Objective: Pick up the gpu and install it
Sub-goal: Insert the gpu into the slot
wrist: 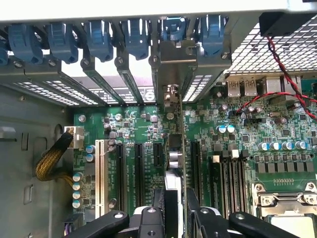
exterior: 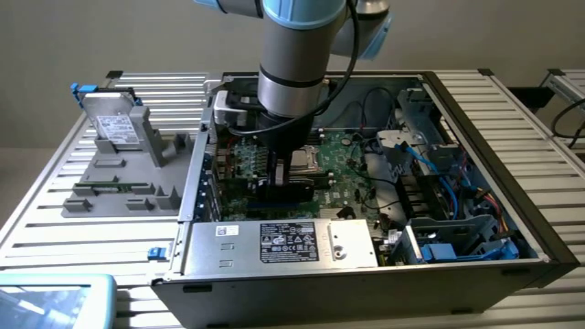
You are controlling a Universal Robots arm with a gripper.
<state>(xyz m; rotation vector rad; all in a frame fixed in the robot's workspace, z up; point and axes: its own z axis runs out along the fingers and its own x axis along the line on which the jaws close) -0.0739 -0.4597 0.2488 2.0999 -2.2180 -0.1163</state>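
Note:
Seen edge-on in the wrist view, the gpu (wrist: 174,148) stands upright over the large green motherboard (wrist: 277,129), in line with an expansion slot. Its silver end bracket (wrist: 173,57) sits against the rear slot openings of the case. My gripper (wrist: 174,210) is shut on the card's near edge, one black finger on each face. In the exterior view the gripper (exterior: 281,179) reaches down inside the open computer case, with the dark card (exterior: 274,193) under it above the motherboard (exterior: 343,171).
Blue retention clips (wrist: 99,37) line the rear slots. A yellow braided cable (wrist: 49,161), red and black wires (wrist: 277,94) and the CPU socket (wrist: 287,213) lie near the card. Outside the case, a grey hard drive (exterior: 114,127) leans on a grey fixture (exterior: 128,181). The power supply (exterior: 283,243) sits at the case's near edge in the exterior view.

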